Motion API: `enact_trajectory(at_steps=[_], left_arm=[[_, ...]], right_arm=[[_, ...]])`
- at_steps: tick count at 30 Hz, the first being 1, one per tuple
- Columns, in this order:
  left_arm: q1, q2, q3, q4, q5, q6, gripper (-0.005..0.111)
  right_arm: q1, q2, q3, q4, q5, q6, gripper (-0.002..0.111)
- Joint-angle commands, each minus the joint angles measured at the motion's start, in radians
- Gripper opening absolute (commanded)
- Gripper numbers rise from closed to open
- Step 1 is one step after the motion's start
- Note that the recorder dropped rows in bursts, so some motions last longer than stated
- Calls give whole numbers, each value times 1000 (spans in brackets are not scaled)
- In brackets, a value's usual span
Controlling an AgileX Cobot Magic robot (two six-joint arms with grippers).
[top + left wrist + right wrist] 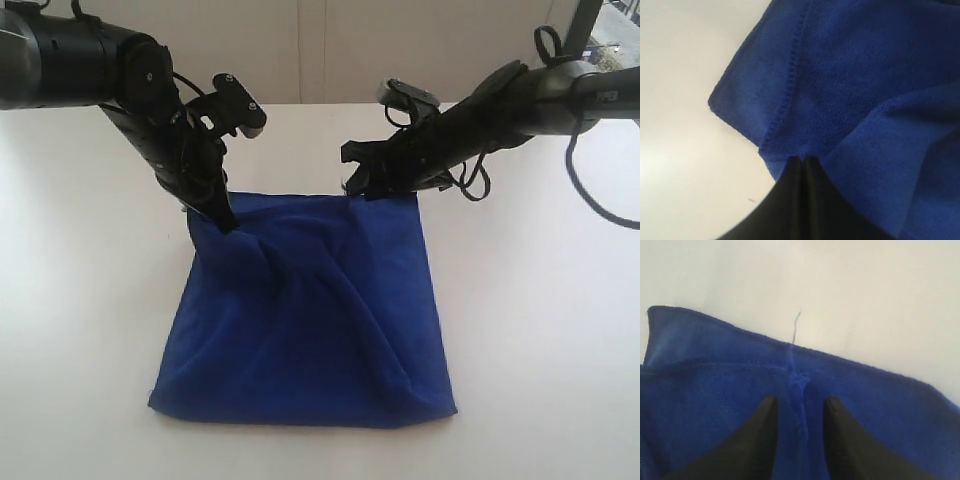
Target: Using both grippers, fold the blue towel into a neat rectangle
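A white table (540,330) was seen beneath everything. The blue towel (310,330) was laid on it, folded over into a roughly square shape, with its near edge flat and its far edge under the two arms. Raised ridges were seen across the cloth, running toward the far left corner. That corner was pinched by the left gripper (226,214), whose fingers were pressed fully together on the hem. Farther right along the far edge, short of the corner, the right gripper (799,402) was held with its fingers parted and nothing clamped, the towel's edge lying in the gap. A loose blue thread (796,324) was seen sticking out from that edge over the table.
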Motion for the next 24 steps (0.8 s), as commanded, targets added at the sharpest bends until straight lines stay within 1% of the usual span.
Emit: enact_trajectory(at_steps=[1, 7, 9, 12, 14, 16, 18, 20, 22, 24], left_arm=[[-1, -7, 4, -13, -13, -38, 0], [-1, -7, 4, -13, -29, -43, 0], [-1, -7, 4, -13, -31, -49, 0], [-1, -7, 4, -13, -32, -57, 0], [-1, -7, 4, -13, -28, -79, 0], [4, -7, 4, 2, -28, -144, 0], [31, -7, 4, 2, -28, -231, 0], [66, -14, 2, -2, 2, -325, 0], [90, -36, 2, -16, 62, -378, 0], [108, -69, 2, -44, 127, -384, 0]], right_arm=[[17, 49, -56, 12, 13, -24, 36], [29, 71, -56, 12, 5, -51, 36], [29, 72, -56, 12, 2, -51, 32], [29, 72, -56, 12, -12, -51, 15], [29, 72, -56, 3, -36, -51, 0], [27, 66, -56, 1, -43, -70, 0], [27, 36, -56, -9, -26, -75, 0], [27, -14, -52, -41, -2, -65, 0], [25, -68, -34, -97, 4, -22, 0], [25, -139, 1, -221, 2, 50, 0]])
